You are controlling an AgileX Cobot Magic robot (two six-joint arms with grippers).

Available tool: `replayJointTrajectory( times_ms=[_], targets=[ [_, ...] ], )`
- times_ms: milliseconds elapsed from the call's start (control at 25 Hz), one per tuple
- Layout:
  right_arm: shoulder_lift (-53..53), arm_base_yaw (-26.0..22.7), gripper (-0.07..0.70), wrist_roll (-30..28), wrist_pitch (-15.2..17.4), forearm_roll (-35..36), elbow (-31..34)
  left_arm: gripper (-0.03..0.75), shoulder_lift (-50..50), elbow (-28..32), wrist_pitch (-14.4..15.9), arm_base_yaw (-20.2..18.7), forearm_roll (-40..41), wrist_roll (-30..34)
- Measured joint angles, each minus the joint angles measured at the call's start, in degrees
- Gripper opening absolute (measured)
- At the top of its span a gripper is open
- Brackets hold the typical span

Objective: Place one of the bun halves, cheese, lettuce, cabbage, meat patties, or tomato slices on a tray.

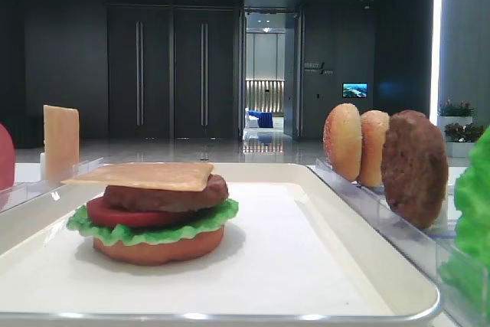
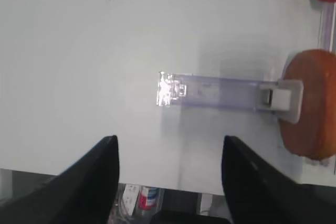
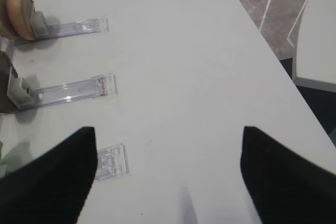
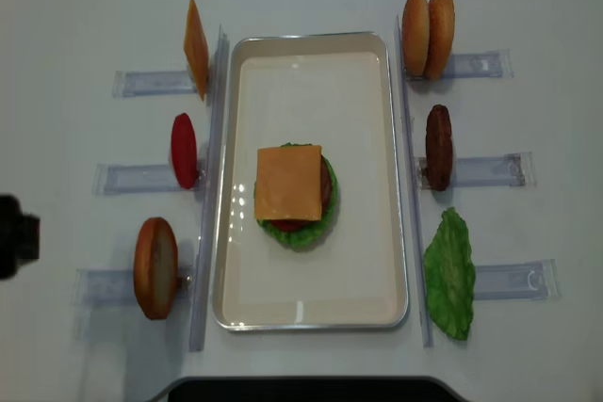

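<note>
The cream-white tray [image 4: 377,233] lies mid-table and carries a stack: orange-brown bun half [image 1: 161,249], lettuce [image 1: 191,226], tomato slice [image 1: 115,214], meat patty [image 1: 164,197] and a cheese square [image 4: 288,182] on top. A second cheese [image 4: 195,47], a tomato slice [image 4: 184,150] and a bun half [image 4: 155,266] stand in the left racks. Two bun halves [image 4: 427,33], a patty [image 4: 438,146] and a lettuce leaf [image 4: 450,273] stand on the right. My left gripper [image 2: 169,140] is open over bare table, short of the bun half [image 2: 310,103]. My right gripper [image 3: 168,129] is open above bare table, nothing between its fingers.
Clear plastic racks [image 4: 476,171] lie on both sides of the tray, with one [image 2: 220,92] ahead of the left fingers. A black part of the left arm [image 4: 14,235] shows at the table's left edge. The table edge and floor [image 3: 294,19] lie to the right of the right gripper.
</note>
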Motion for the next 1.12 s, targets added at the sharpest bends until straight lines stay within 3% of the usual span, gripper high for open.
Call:
replayJointTrajectory(
  times_ms=[160, 280, 640, 1120],
  targets=[
    [0.0, 0.0, 0.535, 0.0, 0.0, 0.0, 0.0, 0.471, -11.1, 9.2, -2.2, -0.1, -0.5, -1.1],
    [0.0, 0.0, 0.535, 0.0, 0.0, 0.0, 0.0, 0.471, -17.0, 12.2, -2.6, -1.2, -0.5, -1.2],
    [0.0, 0.0, 0.535, 0.0, 0.0, 0.0, 0.0, 0.471, -30.1, 12.9, -2.4, -6.0, -3.5, 4.1],
    [0.0, 0.0, 0.535, 0.0, 0.0, 0.0, 0.0, 0.471, -48.2, 13.0, -1.2, -6.4, -4.6, 5.9]
  ],
)
